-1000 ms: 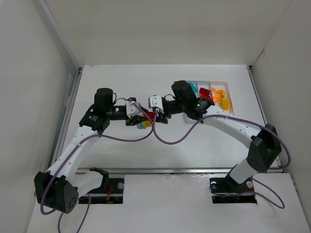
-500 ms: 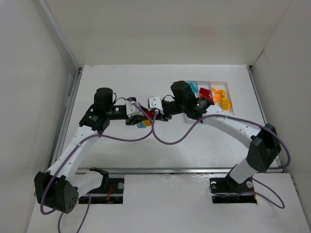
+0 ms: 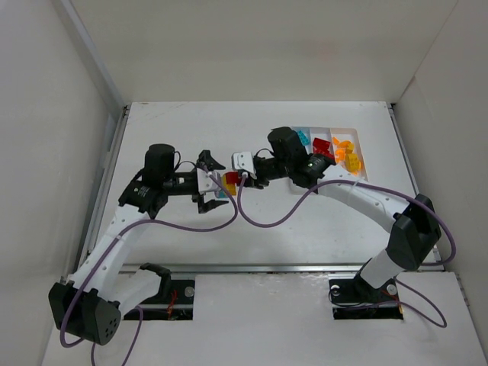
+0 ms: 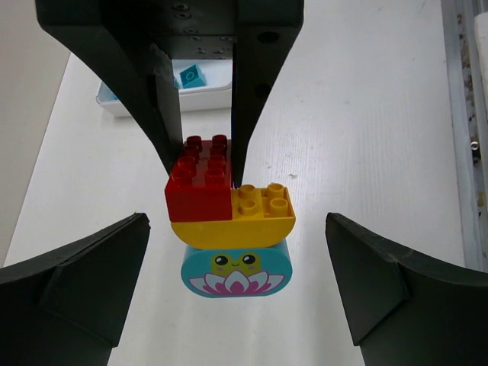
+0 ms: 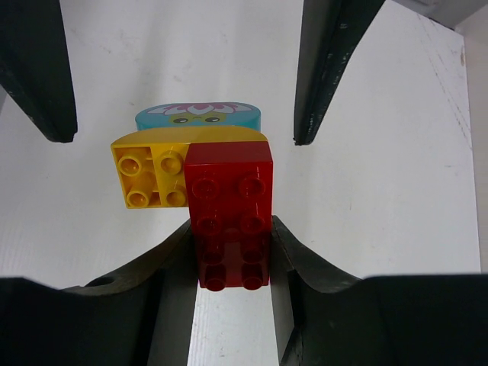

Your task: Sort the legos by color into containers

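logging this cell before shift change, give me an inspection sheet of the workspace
surface: white table, faint scuffs and scratches seen
job's things: red brick, yellow piece and teal piece joined as one stack; tray holds teal, red and orange pieces in separate compartments
clutter: nothing seen
tools: right tool shut on the red brick; left tool open, fingers either side of the stack, not touching
cables: purple cables run along both arms, one looping over the table near the stack
surroundings: white walls on three sides
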`<action>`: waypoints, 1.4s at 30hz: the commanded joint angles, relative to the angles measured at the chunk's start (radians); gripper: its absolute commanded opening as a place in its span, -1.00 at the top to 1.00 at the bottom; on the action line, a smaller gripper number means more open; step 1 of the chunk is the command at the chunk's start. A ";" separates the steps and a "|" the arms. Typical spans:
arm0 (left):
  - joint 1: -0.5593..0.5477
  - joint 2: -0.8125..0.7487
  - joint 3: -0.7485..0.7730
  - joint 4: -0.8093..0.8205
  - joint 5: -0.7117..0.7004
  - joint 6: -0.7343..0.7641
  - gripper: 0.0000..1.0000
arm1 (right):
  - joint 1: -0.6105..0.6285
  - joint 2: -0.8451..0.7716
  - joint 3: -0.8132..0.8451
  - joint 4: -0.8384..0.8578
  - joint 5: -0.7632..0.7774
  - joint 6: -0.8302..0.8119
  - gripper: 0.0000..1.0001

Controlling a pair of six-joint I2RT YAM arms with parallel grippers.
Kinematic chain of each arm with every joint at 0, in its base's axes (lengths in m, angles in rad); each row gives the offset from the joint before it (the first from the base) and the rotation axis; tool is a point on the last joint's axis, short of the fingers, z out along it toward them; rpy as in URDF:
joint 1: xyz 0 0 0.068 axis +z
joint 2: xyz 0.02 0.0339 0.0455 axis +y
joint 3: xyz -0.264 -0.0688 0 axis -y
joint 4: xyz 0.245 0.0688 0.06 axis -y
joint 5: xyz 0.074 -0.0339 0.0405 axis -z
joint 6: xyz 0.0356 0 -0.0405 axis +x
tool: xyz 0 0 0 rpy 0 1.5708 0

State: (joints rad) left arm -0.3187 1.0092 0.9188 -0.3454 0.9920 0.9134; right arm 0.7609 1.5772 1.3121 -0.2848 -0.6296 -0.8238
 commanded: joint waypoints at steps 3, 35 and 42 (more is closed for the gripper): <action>0.000 0.003 -0.005 -0.061 -0.050 0.111 -1.00 | 0.011 -0.022 0.007 0.059 0.014 -0.040 1.00; -0.010 0.252 0.207 -0.342 0.200 0.381 -1.00 | 0.101 -0.241 -0.165 0.078 0.191 -0.598 1.00; -0.019 0.301 0.244 -0.362 0.220 0.410 -0.59 | 0.112 -0.221 -0.146 0.078 0.180 -0.626 1.00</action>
State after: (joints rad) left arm -0.3332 1.3025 1.1183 -0.6697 1.1408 1.2926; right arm 0.8639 1.3514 1.1286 -0.2600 -0.4080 -1.4212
